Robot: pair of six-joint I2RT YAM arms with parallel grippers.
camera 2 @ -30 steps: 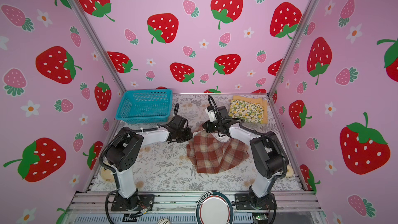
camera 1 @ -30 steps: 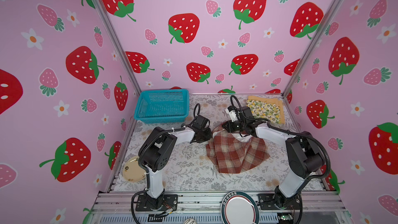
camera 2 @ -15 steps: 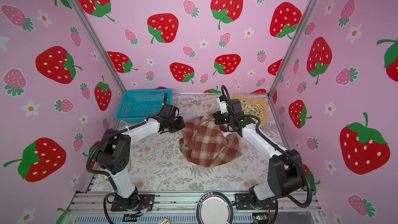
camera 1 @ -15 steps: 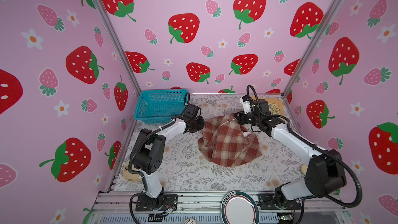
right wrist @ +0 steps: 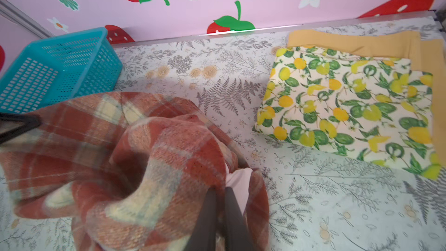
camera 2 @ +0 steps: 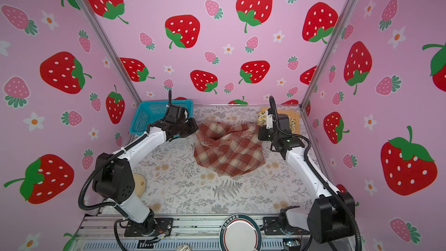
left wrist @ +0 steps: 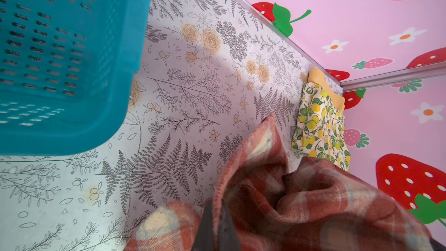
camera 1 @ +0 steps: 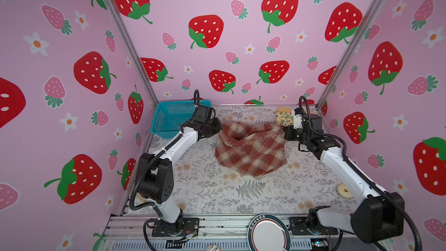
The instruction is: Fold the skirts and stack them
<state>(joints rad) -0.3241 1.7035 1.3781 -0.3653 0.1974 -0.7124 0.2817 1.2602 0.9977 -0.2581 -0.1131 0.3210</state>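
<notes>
The red-brown and cream plaid skirt (camera 1: pixel 251 148) (camera 2: pixel 229 150) lies rumpled at mid-table, its far edge stretched between both grippers. My left gripper (camera 1: pixel 218 126) (left wrist: pixel 217 204) is shut on the skirt's left hem corner (left wrist: pixel 243 165). My right gripper (camera 1: pixel 284 134) (right wrist: pixel 218 189) is shut on the right corner, where a white lining (right wrist: pixel 237 182) shows. The folded lemon-print skirt (camera 1: pixel 283 118) (right wrist: pixel 350 102) rests on the folded mustard-yellow skirt (camera 2: pixel 287 112) (right wrist: pixel 350 42) in the back right corner, just behind the right gripper.
A teal mesh basket (camera 1: pixel 169 119) (right wrist: pixel 55 68) stands at the back left, close behind the left gripper. A beige ring (camera 1: pixel 344 190) lies near the right wall and a beige disc (camera 2: pixel 138 184) near the left arm's base. Pink walls close in three sides.
Both grippers moved apart and toward the back, each keeping its hold. The plaid skirt went from a hanging bunch to spread wide along its far edge.
</notes>
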